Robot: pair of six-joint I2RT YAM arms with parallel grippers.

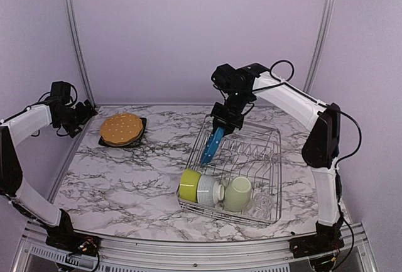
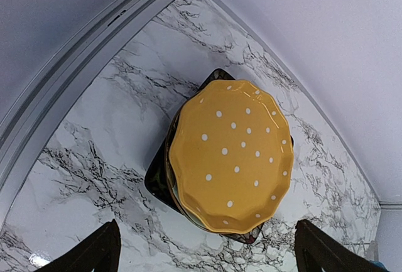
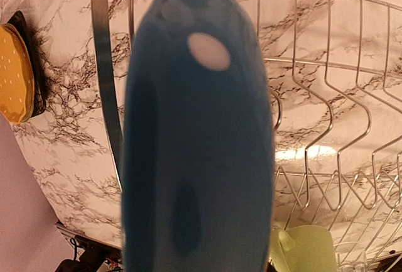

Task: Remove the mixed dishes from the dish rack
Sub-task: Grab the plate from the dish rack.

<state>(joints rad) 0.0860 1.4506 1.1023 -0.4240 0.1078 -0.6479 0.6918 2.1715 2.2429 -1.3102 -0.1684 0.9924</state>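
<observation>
My right gripper is shut on the top edge of the blue dotted plate, which hangs on edge over the left part of the dish rack. The blue plate covers the middle of the right wrist view and hides the fingers. A lime-green bowl, a white ribbed bowl, a pale green mug and a clear glass lie along the rack's near side. The orange plate lies on the black plate at the far left. My left gripper is open and empty beside that stack.
The rack's upright tines stand to the right of the blue plate. A metal frame rail and the purple wall run close behind the plate stack. A pale plate edge shows between the orange and black plates.
</observation>
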